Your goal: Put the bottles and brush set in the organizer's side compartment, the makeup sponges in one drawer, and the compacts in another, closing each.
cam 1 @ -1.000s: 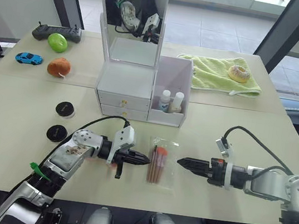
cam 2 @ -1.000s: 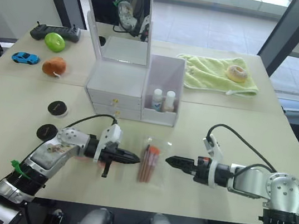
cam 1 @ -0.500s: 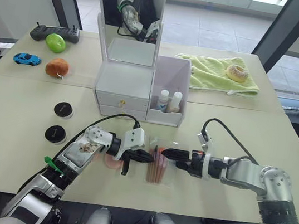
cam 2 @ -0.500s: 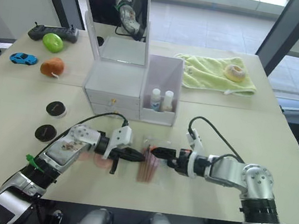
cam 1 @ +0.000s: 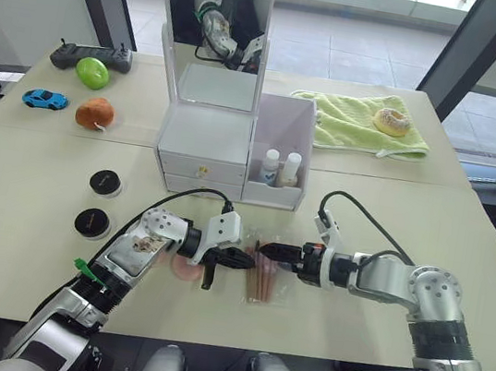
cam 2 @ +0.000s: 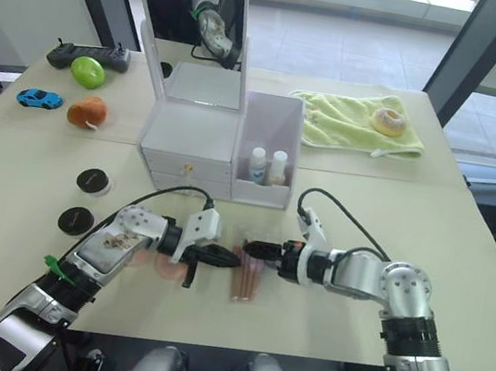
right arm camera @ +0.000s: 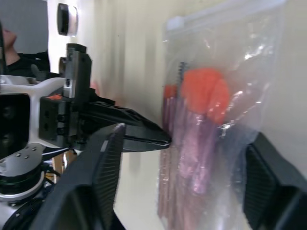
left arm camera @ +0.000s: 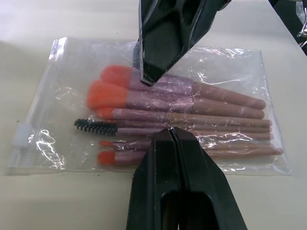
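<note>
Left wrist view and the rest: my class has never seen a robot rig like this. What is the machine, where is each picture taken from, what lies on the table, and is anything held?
It is a humanoid robot with two arms. Two pictures come from cameras on its head, looking down over the table. The other two come from a camera on each wrist. On the table stand a white organizer with a mirror, two bottles in its side compartment, two black compacts, two pink sponges and a bagged brush set. The left hand, shut, points at the bag. The right hand is open at the bag's orange-tipped end. The bag lies flat, not lifted.
</note>
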Available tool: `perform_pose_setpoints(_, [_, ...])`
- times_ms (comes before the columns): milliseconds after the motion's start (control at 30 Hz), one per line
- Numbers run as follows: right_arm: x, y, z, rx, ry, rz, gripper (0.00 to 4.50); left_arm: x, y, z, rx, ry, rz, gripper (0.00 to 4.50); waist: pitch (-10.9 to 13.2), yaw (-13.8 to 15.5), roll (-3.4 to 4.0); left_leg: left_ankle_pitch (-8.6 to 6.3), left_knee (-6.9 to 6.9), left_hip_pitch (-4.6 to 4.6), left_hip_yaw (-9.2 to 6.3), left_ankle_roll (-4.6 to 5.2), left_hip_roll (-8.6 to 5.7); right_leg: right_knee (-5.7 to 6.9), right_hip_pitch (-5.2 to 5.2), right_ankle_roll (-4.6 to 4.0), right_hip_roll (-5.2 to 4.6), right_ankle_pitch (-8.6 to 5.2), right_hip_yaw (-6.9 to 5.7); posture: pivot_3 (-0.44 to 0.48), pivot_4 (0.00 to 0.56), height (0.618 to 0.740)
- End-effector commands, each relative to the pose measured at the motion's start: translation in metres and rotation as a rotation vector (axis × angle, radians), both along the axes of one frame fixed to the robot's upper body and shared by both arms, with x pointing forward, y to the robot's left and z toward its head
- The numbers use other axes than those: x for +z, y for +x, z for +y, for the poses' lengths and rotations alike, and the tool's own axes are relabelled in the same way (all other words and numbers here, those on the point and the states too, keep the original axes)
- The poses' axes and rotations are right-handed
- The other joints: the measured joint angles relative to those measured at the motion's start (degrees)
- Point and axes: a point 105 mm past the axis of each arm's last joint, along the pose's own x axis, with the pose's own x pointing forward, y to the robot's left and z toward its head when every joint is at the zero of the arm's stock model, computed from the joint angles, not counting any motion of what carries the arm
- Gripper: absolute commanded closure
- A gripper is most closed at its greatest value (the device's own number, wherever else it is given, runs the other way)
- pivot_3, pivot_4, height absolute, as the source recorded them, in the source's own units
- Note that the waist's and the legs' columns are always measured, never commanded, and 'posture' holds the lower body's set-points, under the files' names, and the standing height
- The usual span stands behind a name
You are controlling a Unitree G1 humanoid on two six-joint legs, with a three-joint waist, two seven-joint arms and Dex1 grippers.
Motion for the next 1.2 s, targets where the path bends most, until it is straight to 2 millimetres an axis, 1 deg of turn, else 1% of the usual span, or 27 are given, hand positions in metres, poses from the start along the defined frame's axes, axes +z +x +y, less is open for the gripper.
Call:
perform_pose_setpoints(33, [-0.011,-0.002,-0.007,-0.008,-0.044,0.022,2.58,0.006,0.0,0.0,-0.007,-0.008,-0.021,4.5,0.0,0.03,0.0,0.0,0.0,0.0,0.0,0.0,0.0,0.0,0.0,0.0,0.0,0.0,0.0,0.0,0.15,0.74])
perform_pose_setpoints(133, [-0.008,0.002,-0.006,-0.017,-0.035,0.009,3.65,0.007,0.0,0.0,-0.005,-0.011,-0.022,4.5,0.0,0.02,0.0,0.0,0.0,-0.01,0.0,0.0,0.0,0.0,-0.01,0.0,0.0,0.0,0.0,0.0,0.15,0.74])
perform_pose_setpoints(233, [-0.007,0.003,-0.006,-0.016,-0.031,0.004,4.47,0.007,0.0,0.0,-0.003,-0.012,-0.023,4.5,0.0,0.03,0.01,0.0,0.0,-0.01,0.0,0.0,0.0,0.0,-0.02,0.0,0.0,0.0,0.0,0.0,0.15,0.74])
perform_pose_setpoints(333, [-0.002,0.005,-0.004,-0.022,0.006,-0.005,4.47,0.011,0.0,-0.001,-0.003,-0.036,-0.025,4.5,0.01,0.01,0.01,0.0,0.0,-0.02,0.0,0.0,0.0,0.0,-0.02,0.0,0.0,0.0,0.0,0.0,0.15,0.74])
perform_pose_setpoints(400, [0.001,0.005,-0.005,-0.028,0.023,-0.012,4.47,0.017,-0.001,-0.003,-0.01,-0.069,-0.033,4.5,0.02,0.01,0.02,0.0,0.0,-0.02,0.0,0.0,0.0,0.0,-0.02,0.0,0.0,0.0,0.0,0.0,0.15,0.74])
perform_pose_setpoints(467, [0.003,0.005,-0.006,-0.036,0.034,-0.017,4.47,0.025,-0.003,-0.004,-0.007,-0.109,-0.024,4.5,0.03,0.05,0.04,0.0,0.0,-0.04,0.0,0.0,0.0,0.02,-0.06,0.0,0.0,0.0,0.0,0.0,0.15,0.74])
perform_pose_setpoints(533, [0.007,0.005,-0.007,-0.039,0.043,-0.029,4.47,0.038,-0.004,-0.002,0.011,-0.17,0.007,4.5,0.04,0.04,0.05,0.0,0.0,-0.07,0.0,0.0,0.0,0.02,-0.08,0.0,-0.01,0.0,0.0,0.0,0.15,0.74])
perform_pose_setpoints(567, [0.01,0.005,-0.008,-0.038,0.045,-0.042,4.5,0.046,-0.006,0.0,0.01,-0.199,0.032,4.1,0.04,0.03,0.05,0.0,0.01,-0.11,0.0,0.0,0.0,0.01,-0.08,0.0,-0.01,0.0,-0.01,0.0,0.15,0.74])
perform_pose_setpoints(600, [0.014,0.005,-0.008,-0.035,0.044,-0.059,4.5,0.053,-0.01,0.003,0.002,-0.218,0.051,3.95,0.06,0.03,0.06,0.0,0.01,-0.11,-0.01,0.0,0.0,0.02,-0.09,0.0,-0.01,0.0,-0.01,0.0,0.15,0.74])
perform_pose_setpoints(667, [0.023,0.006,-0.01,-0.029,0.037,-0.103,4.5,0.066,-0.016,0.01,0.002,-0.237,0.062,3.4,0.09,-0.03,0.09,0.0,0.01,-0.13,-0.02,0.0,0.0,0.03,-0.13,0.01,-0.01,0.0,-0.01,0.0,0.15,0.74])
perform_pose_setpoints(700, [0.029,0.007,-0.01,-0.024,0.037,-0.132,4.5,0.073,-0.018,0.014,0.013,-0.244,0.056,3.06,0.11,-0.1,0.13,0.0,0.01,-0.12,-0.02,0.0,0.0,0.04,-0.15,0.01,-0.01,0.0,-0.01,0.0,0.15,0.74])
perform_pose_setpoints(733, [0.034,0.007,-0.01,-0.021,0.044,-0.153,4.5,0.078,-0.02,0.018,0.024,-0.249,0.055,2.82,0.13,-0.15,0.15,0.0,-0.01,-0.13,-0.02,0.0,0.0,0.03,-0.15,0.01,0.0,-0.01,-0.01,0.0,0.15,0.74])
perform_pose_setpoints(767, [0.037,0.007,-0.01,-0.019,0.049,-0.166,4.5,0.081,-0.022,0.02,0.03,-0.252,0.055,2.49,0.13,-0.16,0.16,0.0,-0.03,-0.11,-0.02,0.0,0.0,0.03,-0.14,0.02,0.0,-0.01,-0.01,0.0,0.15,0.74])
perform_pose_setpoints(900, [0.065,0.006,-0.011,0.021,0.063,-0.294,4.5,0.096,-0.031,0.044,0.128,-0.264,0.038,1.22,0.17,-0.31,0.19,0.0,-0.04,-0.06,-0.03,0.0,0.01,0.01,-0.14,0.02,0.0,-0.02,0.0,0.0,0.15,0.74])
perform_pose_setpoints(933, [0.074,0.006,-0.011,0.031,0.08,-0.332,4.5,0.098,-0.031,0.049,0.166,-0.265,0.023,0.94,0.2,-0.25,0.19,0.0,-0.04,-0.03,-0.03,0.0,0.02,0.01,-0.14,0.02,0.0,-0.02,-0.01,0.0,0.15,0.74])
perform_pose_setpoints(967, [0.091,0.005,-0.008,0.053,0.112,-0.406,4.5,0.103,-0.031,0.053,0.225,-0.291,0.004,0.7,0.2,-0.18,0.2,0.0,-0.03,0.02,-0.06,0.0,0.02,0.0,-0.18,0.02,0.0,-0.02,-0.04,0.0,0.15,0.74])
perform_pose_setpoints(1033, [0.119,0.005,-0.004,0.075,0.172,-0.532,4.5,0.11,-0.03,0.055,0.325,-0.357,-0.021,0.06,0.23,-0.06,0.22,0.0,0.02,0.04,-0.06,0.0,0.01,0.0,-0.2,0.03,-0.01,-0.02,-0.04,0.0,0.15,0.74])
perform_pose_setpoints(1100, [0.141,0.004,0.001,0.097,0.222,-0.617,4.5,0.11,-0.032,0.052,0.387,-0.398,-0.025,0.02,0.24,0.04,0.19,0.0,0.03,0.03,-0.06,0.0,0.01,-0.02,-0.16,0.05,-0.02,-0.01,-0.04,0.0,0.15,0.74])
perform_pose_setpoints(1200, [0.161,0.005,0.004,0.117,0.223,-0.729,4.5,0.104,-0.038,0.047,0.425,-0.412,-0.016,0.02,0.23,0.14,0.09,0.0,0.01,0.04,-0.07,-0.01,0.01,-0.07,-0.09,0.05,-0.02,-0.01,-0.06,0.0,0.15,0.74])
